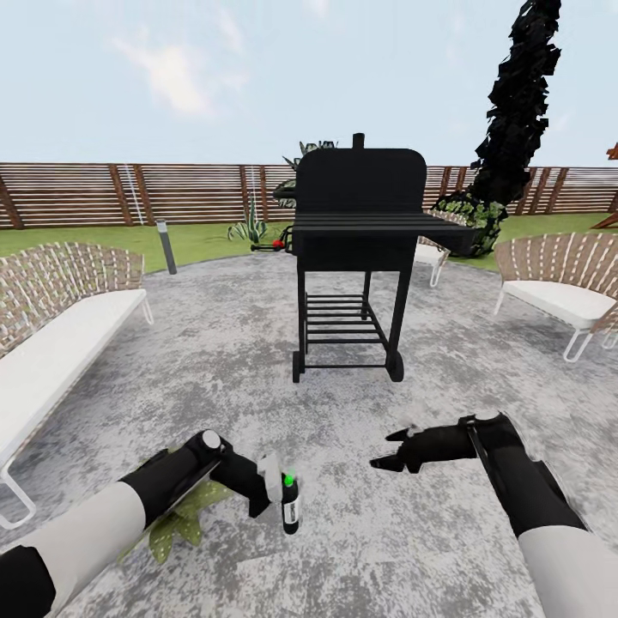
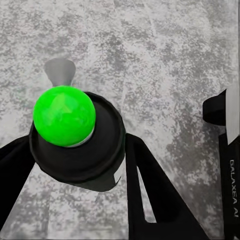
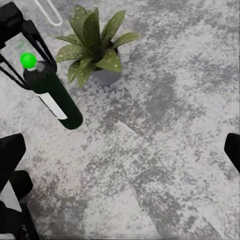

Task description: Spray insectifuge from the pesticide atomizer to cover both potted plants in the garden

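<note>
My left gripper [image 1: 273, 491] is shut on the pesticide atomizer [image 1: 290, 505], a dark green bottle with a white head and a green dot, held low over the patio. In the left wrist view the atomizer [image 2: 75, 150] sits between both black fingers [image 2: 150, 190]. One potted plant [image 1: 182, 517] stands on the paving, partly hidden under my left forearm. In the right wrist view this potted plant [image 3: 95, 45] lies just beyond the atomizer [image 3: 52, 95]. My right gripper [image 1: 396, 449] hangs open and empty to the right of the bottle. A second spiky rosette [image 1: 249, 227] grows far off by the lawn edge.
A black barbecue grill [image 1: 359, 249] on wheels stands ahead at the middle of the grey patio [image 1: 215, 343]. A long white bench [image 1: 60, 352] runs along the left and woven chairs [image 1: 558, 287] stand at the right. A short grey lamp post [image 1: 166, 247] and a brown slatted fence [image 1: 86, 193] lie beyond.
</note>
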